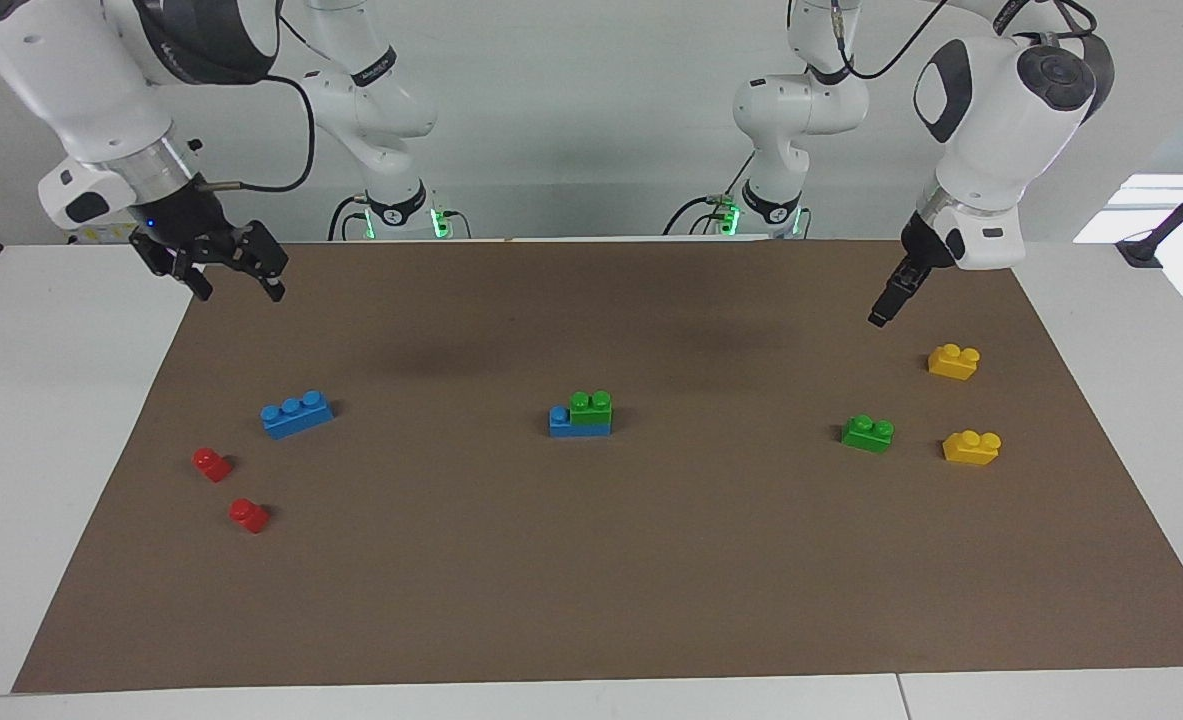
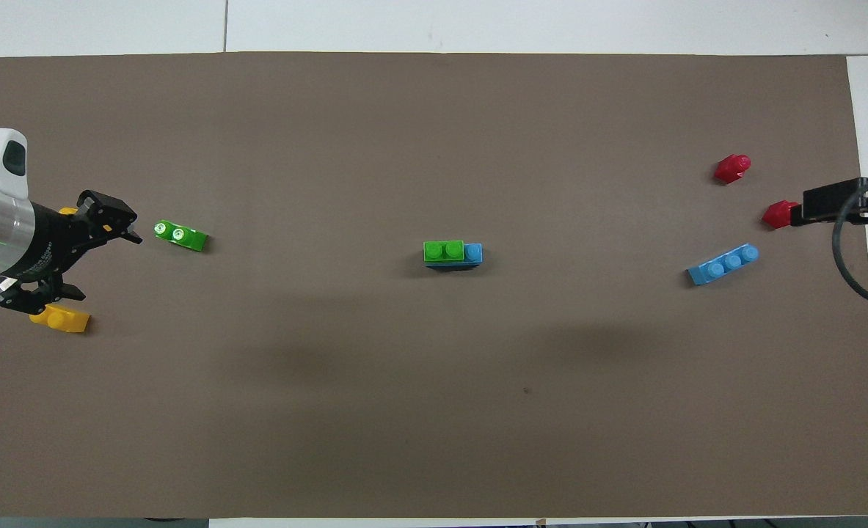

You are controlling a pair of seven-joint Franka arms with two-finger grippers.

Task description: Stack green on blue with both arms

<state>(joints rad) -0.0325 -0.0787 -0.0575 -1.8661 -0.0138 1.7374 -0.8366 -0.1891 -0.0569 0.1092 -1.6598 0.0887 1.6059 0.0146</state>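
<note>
A green brick [image 1: 591, 404] sits stacked on one end of a blue brick [image 1: 560, 421] at the middle of the mat; the pair also shows in the overhead view, green [image 2: 443, 251] on blue [image 2: 474, 254]. A second green brick [image 1: 868, 432] [image 2: 180, 235] lies loose toward the left arm's end. A second blue brick [image 1: 296, 413] [image 2: 723, 264] lies loose toward the right arm's end. My left gripper [image 1: 883, 312] [image 2: 107, 265] is open and empty, raised over the mat by the yellow bricks. My right gripper [image 1: 239, 292] [image 2: 797, 213] is open and empty, raised over the mat's edge.
Two yellow bricks [image 1: 953, 360] [image 1: 970, 447] lie beside the loose green one; the overhead view shows one [image 2: 59, 319] partly under the left gripper. Two small red bricks [image 1: 212, 464] [image 1: 248, 515] lie beside the loose blue one. A brown mat [image 1: 591, 580] covers the white table.
</note>
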